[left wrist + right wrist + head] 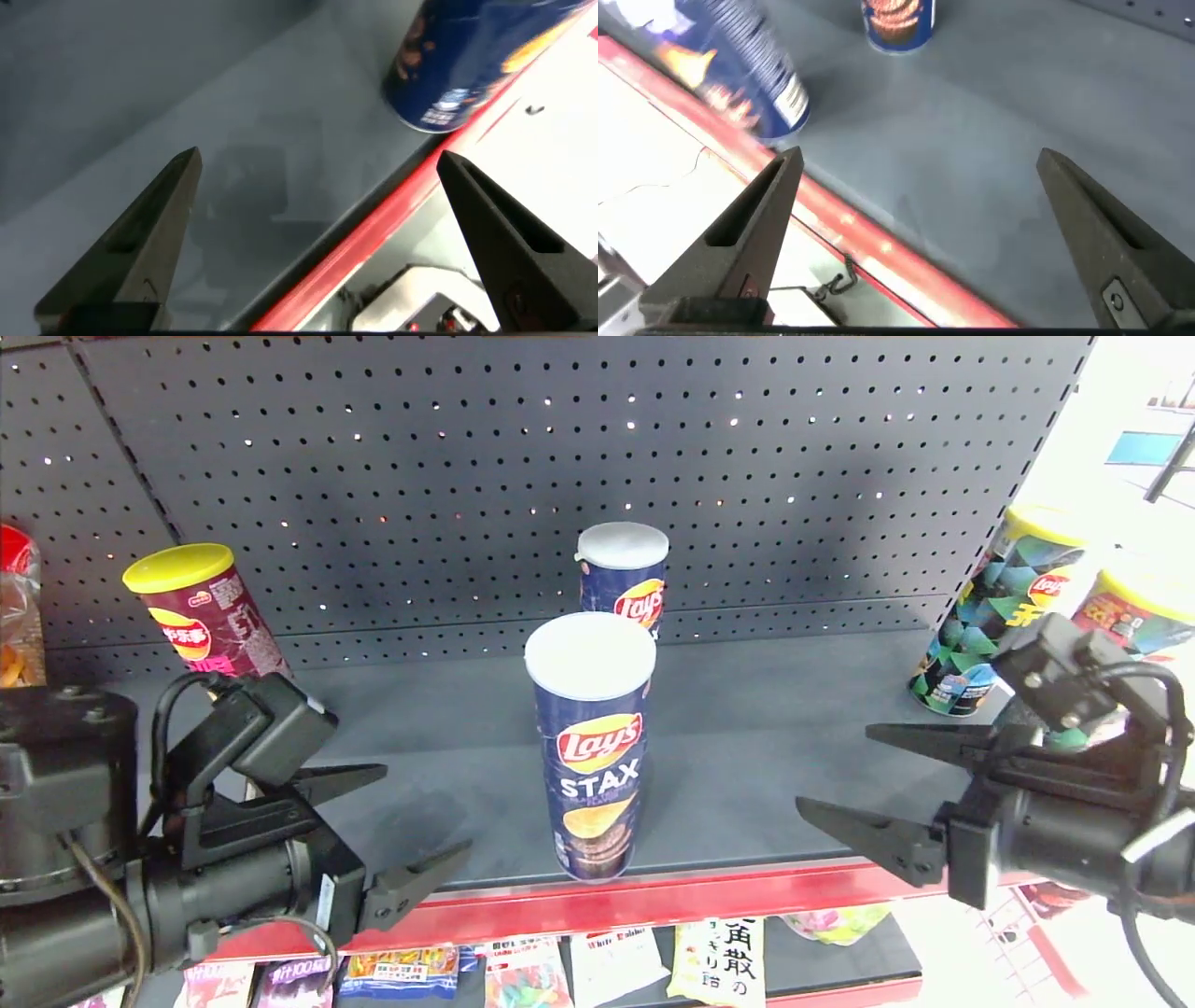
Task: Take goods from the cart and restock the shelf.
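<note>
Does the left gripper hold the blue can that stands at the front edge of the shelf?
No, the left gripper is open and empty, and the front blue can stands free on the shelf.

1. Front blue can [593,747], between the left gripper [425,808] and the right gripper [834,766]: a round red-and-yellow logo with large white lettering beneath (and small white print near the base).
2. Rear blue can [623,581], farther beyond both grippers: the same logo.
3. Maroon can [207,611], just behind the left gripper: a yellow-and-red logo above pink characters.
4. Packets [719,959], below the grippers: one bears black characters.
</note>
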Controlling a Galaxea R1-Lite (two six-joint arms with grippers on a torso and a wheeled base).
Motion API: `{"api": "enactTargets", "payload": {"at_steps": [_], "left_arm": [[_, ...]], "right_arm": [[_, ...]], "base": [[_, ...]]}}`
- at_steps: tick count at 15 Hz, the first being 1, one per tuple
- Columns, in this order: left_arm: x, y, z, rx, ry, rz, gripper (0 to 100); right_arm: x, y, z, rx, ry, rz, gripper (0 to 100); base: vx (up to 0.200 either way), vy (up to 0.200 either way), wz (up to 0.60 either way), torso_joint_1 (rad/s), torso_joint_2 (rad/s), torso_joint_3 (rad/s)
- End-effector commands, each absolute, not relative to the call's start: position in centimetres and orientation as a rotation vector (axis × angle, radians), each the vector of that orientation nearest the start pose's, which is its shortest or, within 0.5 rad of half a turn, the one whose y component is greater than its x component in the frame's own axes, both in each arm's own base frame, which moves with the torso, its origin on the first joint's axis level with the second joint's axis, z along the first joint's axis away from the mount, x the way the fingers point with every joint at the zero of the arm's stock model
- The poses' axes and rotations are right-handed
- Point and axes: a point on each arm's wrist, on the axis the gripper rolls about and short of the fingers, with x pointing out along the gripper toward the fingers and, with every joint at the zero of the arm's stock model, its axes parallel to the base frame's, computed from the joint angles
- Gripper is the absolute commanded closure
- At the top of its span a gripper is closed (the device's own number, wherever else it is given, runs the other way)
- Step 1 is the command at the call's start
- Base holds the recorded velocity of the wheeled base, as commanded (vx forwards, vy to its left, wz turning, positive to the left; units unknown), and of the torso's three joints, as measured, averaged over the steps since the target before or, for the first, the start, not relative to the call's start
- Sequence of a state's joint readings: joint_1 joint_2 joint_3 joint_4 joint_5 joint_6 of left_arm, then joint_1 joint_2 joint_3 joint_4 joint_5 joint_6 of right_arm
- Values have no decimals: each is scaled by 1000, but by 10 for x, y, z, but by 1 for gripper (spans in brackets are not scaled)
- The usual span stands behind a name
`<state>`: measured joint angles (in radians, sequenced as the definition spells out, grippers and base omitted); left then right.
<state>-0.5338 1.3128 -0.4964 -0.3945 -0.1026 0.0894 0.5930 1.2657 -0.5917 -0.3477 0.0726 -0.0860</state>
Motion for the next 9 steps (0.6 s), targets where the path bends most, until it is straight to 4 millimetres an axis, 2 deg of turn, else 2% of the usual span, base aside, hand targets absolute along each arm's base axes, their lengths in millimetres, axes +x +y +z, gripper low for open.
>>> {"api": "enactTargets", "payload": {"at_steps": [1,6,9], "left_arm": [[179,-108,162,197,451,-647,0],[202,-123,154,246,480,-667,0],[212,-130,152,250,489,-669,0]], "right_arm": [[133,91,208,-151,231,670,0],[117,79,206,-142,204,662,0],[116,72,206,-134,196,619,0]], "base": [[0,0,0,0,0,0],[0,0,0,0,0,0],[0,0,0,0,0,0]]}}
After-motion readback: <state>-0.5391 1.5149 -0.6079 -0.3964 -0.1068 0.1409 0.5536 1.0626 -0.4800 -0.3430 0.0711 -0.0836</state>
